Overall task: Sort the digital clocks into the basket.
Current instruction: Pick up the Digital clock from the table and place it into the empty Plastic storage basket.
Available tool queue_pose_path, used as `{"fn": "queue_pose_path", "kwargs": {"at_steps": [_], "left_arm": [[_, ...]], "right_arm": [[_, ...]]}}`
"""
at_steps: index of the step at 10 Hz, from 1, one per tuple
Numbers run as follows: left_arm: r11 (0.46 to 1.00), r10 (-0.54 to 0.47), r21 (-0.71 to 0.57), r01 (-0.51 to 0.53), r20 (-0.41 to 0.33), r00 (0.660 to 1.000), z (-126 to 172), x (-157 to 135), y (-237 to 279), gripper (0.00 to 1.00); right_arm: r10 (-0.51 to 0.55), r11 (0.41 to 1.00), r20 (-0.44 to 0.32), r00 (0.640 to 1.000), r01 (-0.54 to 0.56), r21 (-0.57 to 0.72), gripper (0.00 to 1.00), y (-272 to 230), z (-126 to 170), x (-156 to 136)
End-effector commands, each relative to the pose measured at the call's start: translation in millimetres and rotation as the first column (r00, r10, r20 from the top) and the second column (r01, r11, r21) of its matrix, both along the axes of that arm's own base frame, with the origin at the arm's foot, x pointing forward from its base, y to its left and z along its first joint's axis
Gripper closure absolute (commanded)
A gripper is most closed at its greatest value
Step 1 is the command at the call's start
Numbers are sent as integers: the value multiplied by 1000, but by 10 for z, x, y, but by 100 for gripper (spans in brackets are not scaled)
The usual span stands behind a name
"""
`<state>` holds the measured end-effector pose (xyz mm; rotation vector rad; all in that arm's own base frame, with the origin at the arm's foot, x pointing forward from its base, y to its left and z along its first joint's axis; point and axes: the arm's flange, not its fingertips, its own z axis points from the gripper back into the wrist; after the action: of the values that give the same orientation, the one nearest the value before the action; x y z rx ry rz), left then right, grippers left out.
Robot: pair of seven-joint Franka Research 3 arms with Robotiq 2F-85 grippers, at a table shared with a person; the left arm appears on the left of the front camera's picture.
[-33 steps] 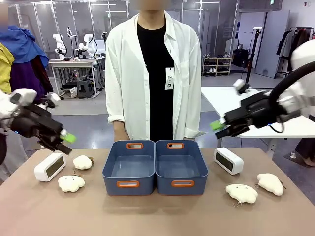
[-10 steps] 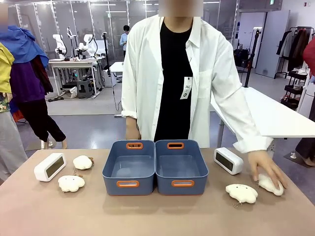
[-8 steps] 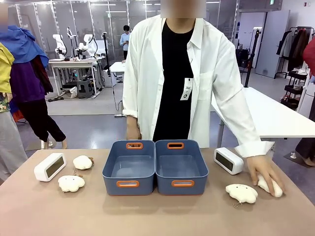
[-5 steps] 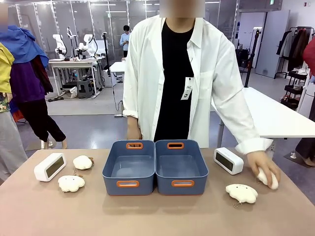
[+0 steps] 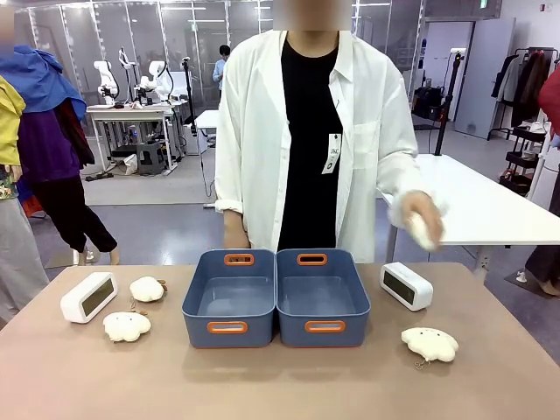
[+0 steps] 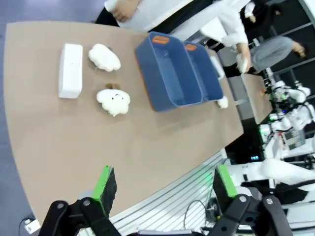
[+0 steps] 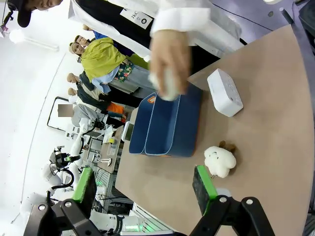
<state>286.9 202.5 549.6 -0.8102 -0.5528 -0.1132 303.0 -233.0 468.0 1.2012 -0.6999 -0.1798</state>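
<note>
Up off the table since a second ago, the person's hand (image 5: 422,223) now hangs in the air beyond the right end of the pair of baskets, closed round a fluffy cream plush toy (image 5: 423,234) that lay on the tabletop earlier. Nothing else has shifted.

Two dark-blue rectangular plastic baskets with orange-rimmed handle slots, the left basket (image 5: 197,325) and the right basket (image 5: 354,324), stand side by side and touching on the tan table (image 5: 280,385). Both are empty.

One small white rounded plastic digital clock with a dark screen, the left clock (image 5: 88,297), lies well to the left of the baskets. The matching right clock (image 5: 406,286) lies just off their right end, below the raised hand.

Two more cream plush toys sit between the left clock and the baskets, the far plush (image 5: 147,289) and the near plush (image 5: 127,326). A third plush (image 5: 429,343) lies to the right of the baskets, nearer the robot than the right clock.

In the wrist views the left gripper (image 6: 165,183) and the right gripper (image 7: 143,184) hang high above the table, their green pads spread wide apart with nothing between them.
</note>
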Motion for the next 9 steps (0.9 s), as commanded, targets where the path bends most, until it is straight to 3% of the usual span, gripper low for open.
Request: {"fn": "queue_pose_path", "kwargs": {"at_steps": [1,3,6,9], "left_arm": [[992,26,122,-27,6,1000,200,109,-215,0],[968,40,249,-18,-81,996,315,502,-492,0],[902,77,430,-37,-75,994,198,776,-805,0],[855,113,514,-73,-47,992,-61,1122,-1059,0]], "right_arm": [[5,1000,15,1000,-5,-3,0,10,8,-12],[5,1000,15,1000,-5,-3,0,10,8,-12],[5,1000,15,1000,-5,-3,0,10,8,-12],[5,1000,15,1000,-5,-3,0,10,8,-12]]}}
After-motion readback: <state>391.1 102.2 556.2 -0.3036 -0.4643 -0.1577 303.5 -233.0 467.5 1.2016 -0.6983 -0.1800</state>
